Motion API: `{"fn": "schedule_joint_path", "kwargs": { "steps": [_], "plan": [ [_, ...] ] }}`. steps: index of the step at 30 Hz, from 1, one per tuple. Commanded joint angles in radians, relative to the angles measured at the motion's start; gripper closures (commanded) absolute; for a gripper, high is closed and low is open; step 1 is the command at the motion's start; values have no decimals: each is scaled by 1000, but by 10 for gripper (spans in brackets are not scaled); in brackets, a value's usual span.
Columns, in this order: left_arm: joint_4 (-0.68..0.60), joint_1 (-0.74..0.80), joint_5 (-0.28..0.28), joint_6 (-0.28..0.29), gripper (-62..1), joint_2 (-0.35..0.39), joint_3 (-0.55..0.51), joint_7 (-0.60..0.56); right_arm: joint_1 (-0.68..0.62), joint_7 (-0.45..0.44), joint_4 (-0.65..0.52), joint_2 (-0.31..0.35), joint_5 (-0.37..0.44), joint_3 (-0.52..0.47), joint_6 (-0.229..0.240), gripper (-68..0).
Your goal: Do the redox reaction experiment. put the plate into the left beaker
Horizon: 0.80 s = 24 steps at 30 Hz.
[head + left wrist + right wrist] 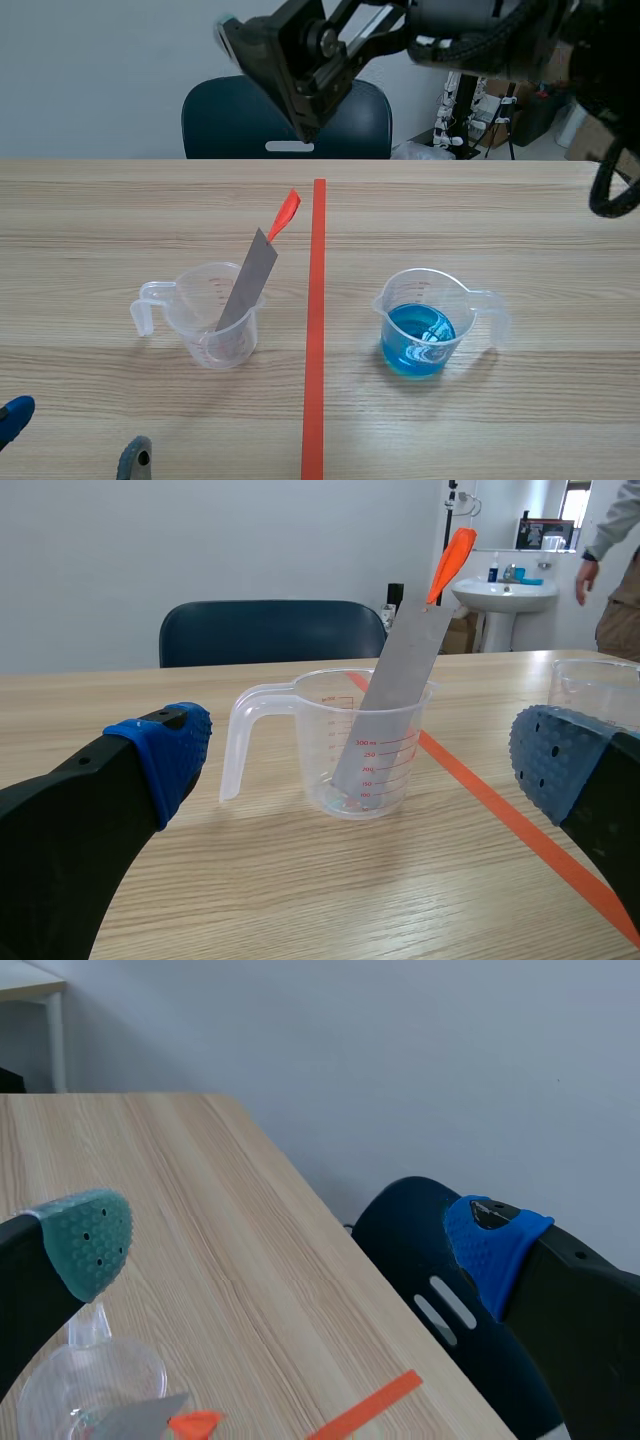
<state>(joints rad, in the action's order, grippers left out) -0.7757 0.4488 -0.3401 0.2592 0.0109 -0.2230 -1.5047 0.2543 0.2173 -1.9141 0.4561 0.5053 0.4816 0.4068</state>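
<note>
A thin grey plate (246, 282) with an orange tag (287, 212) at its top leans inside the clear left beaker (205, 318), its lower end resting on the bottom. My right gripper (265, 80) hangs open high above the plate and holds nothing. In the right wrist view the gripper (290, 1250) looks down on the beaker (90, 1390) and the tag (195, 1423). My left gripper (75, 440) stands open low at the table's front left. In the left wrist view the beaker (340, 740) and the plate (395, 700) stand ahead of that gripper (365, 760).
A second clear beaker (428, 322) with blue liquid stands right of the orange tape line (316, 330). A dark blue chair (285, 120) is behind the table's far edge. A person (612, 550) stands far back beside a sink in the left wrist view.
</note>
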Motion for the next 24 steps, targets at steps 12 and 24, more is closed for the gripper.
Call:
{"fn": "schedule_joint_path", "kwargs": {
  "steps": [12,24],
  "plan": [
    [-4,4,6,-2,-623,4,-2,-17,-355,-103,-123,47,-42,-373,-36,-679],
    [-5,76,7,-2,-623,10,-2,-25,-695,-323,-152,113,-42,-591,-48,-679]
  ]
}}
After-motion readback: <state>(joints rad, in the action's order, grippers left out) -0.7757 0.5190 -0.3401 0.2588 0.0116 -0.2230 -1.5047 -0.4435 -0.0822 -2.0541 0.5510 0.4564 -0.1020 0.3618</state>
